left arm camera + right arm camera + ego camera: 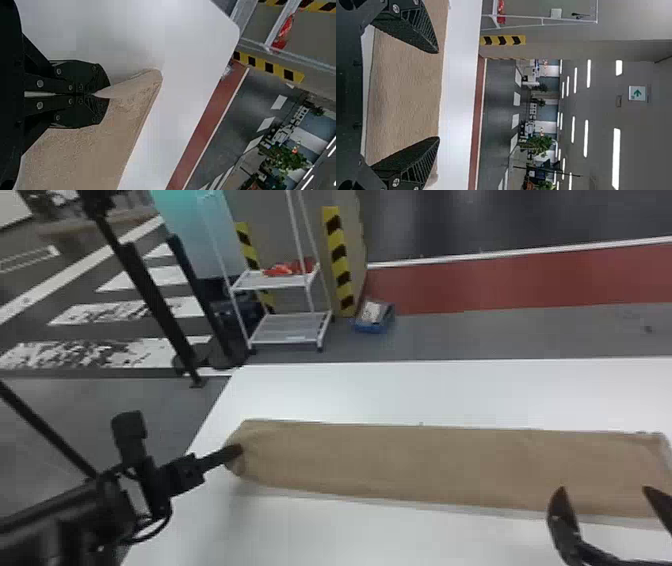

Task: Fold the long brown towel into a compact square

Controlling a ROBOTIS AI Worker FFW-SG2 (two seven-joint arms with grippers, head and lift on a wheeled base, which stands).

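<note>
While your left gripper (234, 451) is clenched on the left end of the towel (425, 465), pinching a little cloth between its fingertips, your right gripper (603, 491) is released, its two fingers spread wide by the near edge toward the right end. You can't tell whether those fingers touch the cloth. You have the towel stretched in a long strip from left to right over the white table (400, 390), puckered where your left gripper holds it.

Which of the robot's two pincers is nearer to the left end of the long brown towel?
Left. The left pincer is shut on the towel's left end; the right pincer is open by its right end.
</note>
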